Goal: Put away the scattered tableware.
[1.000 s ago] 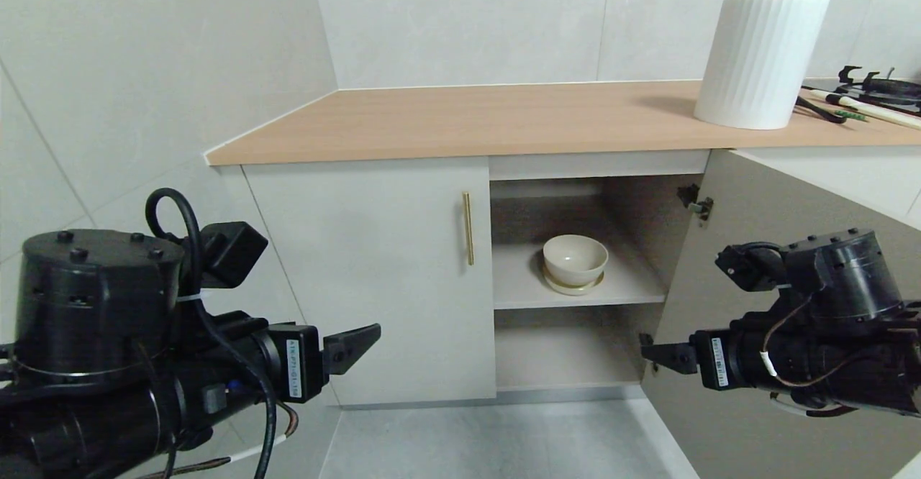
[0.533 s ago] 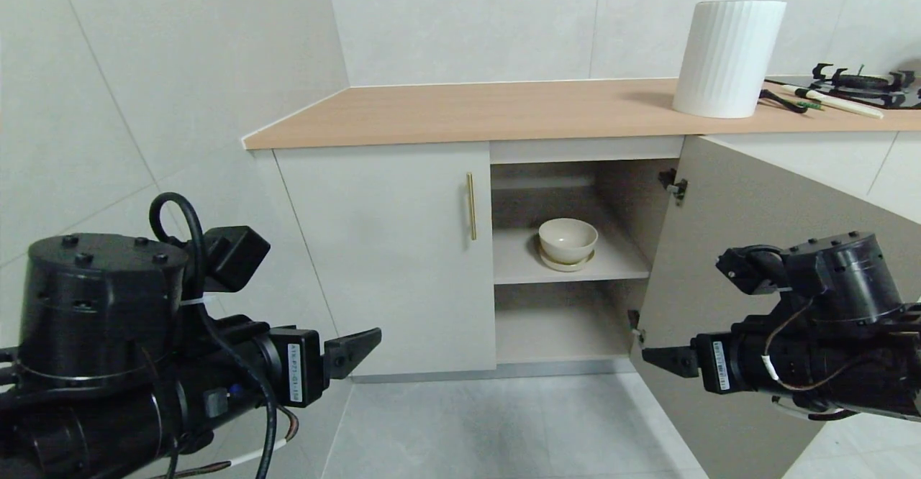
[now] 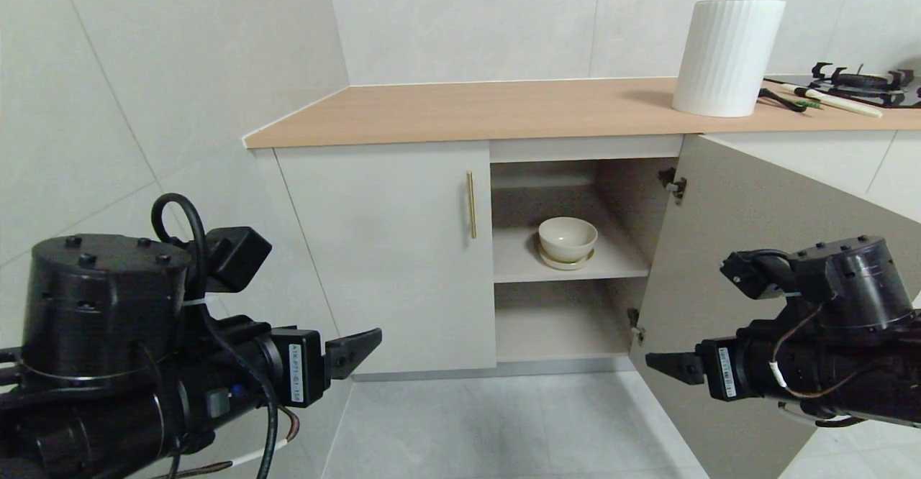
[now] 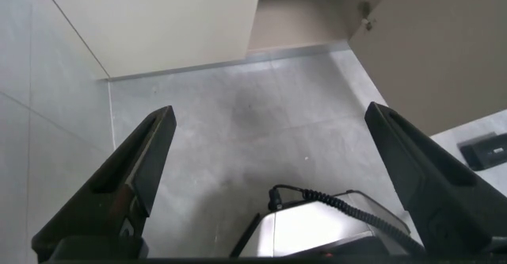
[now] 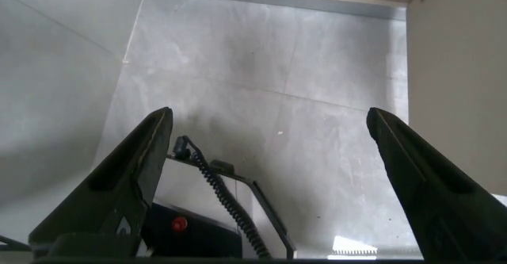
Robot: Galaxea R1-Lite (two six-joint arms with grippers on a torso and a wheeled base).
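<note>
A cream bowl (image 3: 568,237) sits on a small plate (image 3: 566,262) on the upper shelf of the open cabinet (image 3: 561,277). My left gripper (image 3: 357,347) hangs low in front of the closed left door, well short of the shelf. It is open and holds nothing; the left wrist view shows the left gripper (image 4: 269,117) wide apart over the grey floor. My right gripper (image 3: 663,365) is held low beside the open door. It is open and empty too, and the right wrist view shows the right gripper (image 5: 269,117) above floor tiles.
The cabinet's right door (image 3: 727,249) stands swung out next to my right arm. The left door (image 3: 403,249) with a brass handle (image 3: 470,205) is closed. On the wooden countertop (image 3: 468,112) stand a white ribbed canister (image 3: 727,58) and utensils (image 3: 827,96) by a stove.
The whole head picture has shifted: the camera has drawn back from the cabinet. Bowl and plate have stayed in place. Both grippers have stayed open, the right arm keeping its height.
</note>
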